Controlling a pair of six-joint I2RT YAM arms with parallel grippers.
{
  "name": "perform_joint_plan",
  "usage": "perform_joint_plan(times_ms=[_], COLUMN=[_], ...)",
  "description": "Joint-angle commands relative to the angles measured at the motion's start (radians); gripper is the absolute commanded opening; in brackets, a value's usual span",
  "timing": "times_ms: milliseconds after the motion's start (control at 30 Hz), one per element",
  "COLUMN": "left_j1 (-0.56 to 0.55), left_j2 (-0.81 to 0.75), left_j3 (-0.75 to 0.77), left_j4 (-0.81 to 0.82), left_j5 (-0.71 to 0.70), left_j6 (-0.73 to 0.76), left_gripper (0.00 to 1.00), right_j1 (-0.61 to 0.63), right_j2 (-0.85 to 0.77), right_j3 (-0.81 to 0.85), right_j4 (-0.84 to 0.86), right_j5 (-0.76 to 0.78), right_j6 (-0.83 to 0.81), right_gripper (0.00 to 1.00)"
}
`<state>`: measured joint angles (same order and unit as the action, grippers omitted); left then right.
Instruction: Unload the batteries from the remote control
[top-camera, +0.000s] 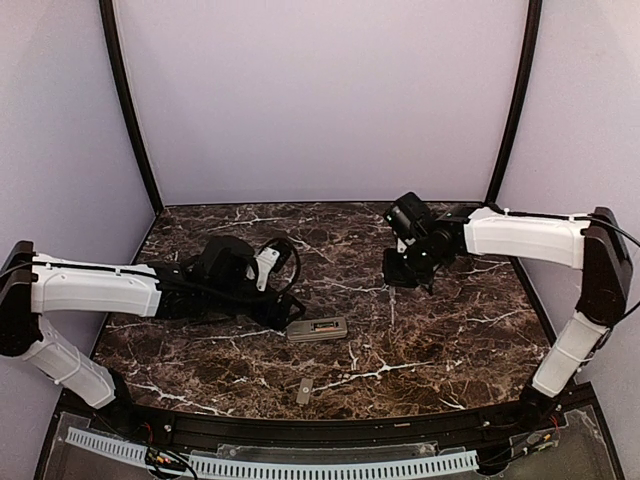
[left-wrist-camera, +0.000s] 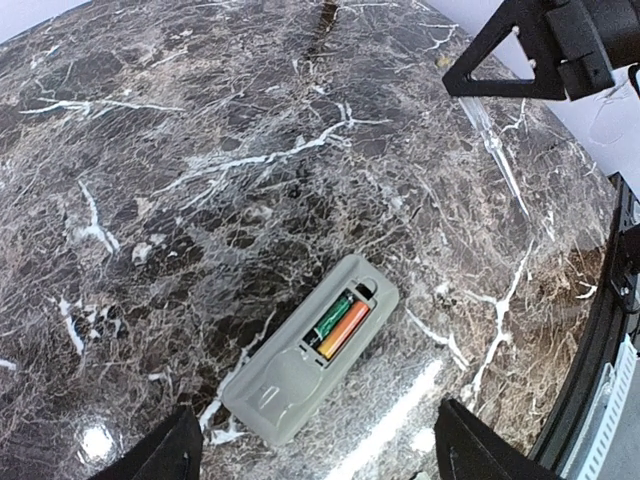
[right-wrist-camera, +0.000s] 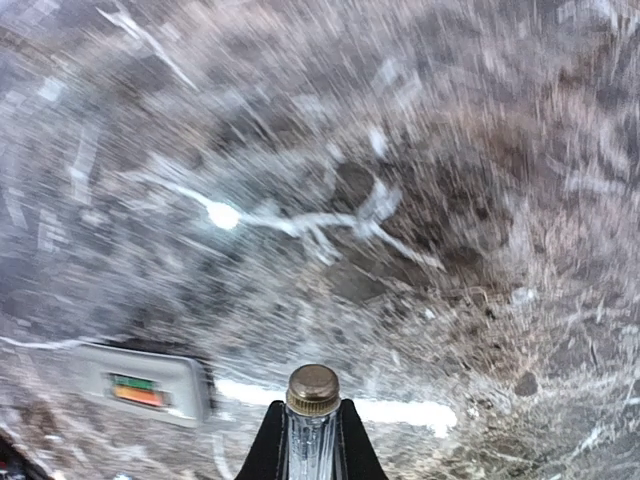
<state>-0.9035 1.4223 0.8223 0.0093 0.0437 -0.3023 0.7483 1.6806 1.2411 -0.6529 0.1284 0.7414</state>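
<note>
The remote control (top-camera: 318, 328) lies grey back up on the marble table, its battery bay open. In the left wrist view the remote (left-wrist-camera: 285, 385) holds two batteries side by side, one green and dark (left-wrist-camera: 332, 317), one orange-red (left-wrist-camera: 349, 329). My left gripper (top-camera: 285, 305) is open and empty, its fingertips (left-wrist-camera: 175, 452) standing apart just short of the remote's near end. My right gripper (top-camera: 405, 270) hovers right of the remote, shut on a clear-handled tool with a brass cap (right-wrist-camera: 313, 392). The remote (right-wrist-camera: 150, 385) shows blurred in the right wrist view.
A small flat grey cover piece (top-camera: 303, 391) lies near the table's front edge, in front of the remote. A black rail (top-camera: 330, 430) runs along the front edge. Purple walls close in the back and sides.
</note>
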Motion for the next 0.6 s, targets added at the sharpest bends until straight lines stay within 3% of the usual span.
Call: perform_joint_plan(times_ms=[0, 333, 567], left_j1=[-0.008, -0.012, -0.067], left_j2=[0.01, 0.037, 0.112], left_j3=[0.046, 0.064, 0.172], left_j4=[0.076, 0.303, 0.324], left_j5=[0.068, 0.196, 0.145], left_j6=[-0.021, -0.06, -0.012], left_gripper=[0.81, 0.77, 0.73], right_j1=[-0.003, -0.004, 0.027], right_j2=[-0.14, -0.422, -0.456], right_j3=[-0.066, -0.237, -0.237], right_j4=[0.186, 0.495, 0.518], right_j5=[-0.026, -0.124, -0.114], right_j6=[-0.005, 0.038, 0.06], right_gripper=[0.0, 0.0, 0.0])
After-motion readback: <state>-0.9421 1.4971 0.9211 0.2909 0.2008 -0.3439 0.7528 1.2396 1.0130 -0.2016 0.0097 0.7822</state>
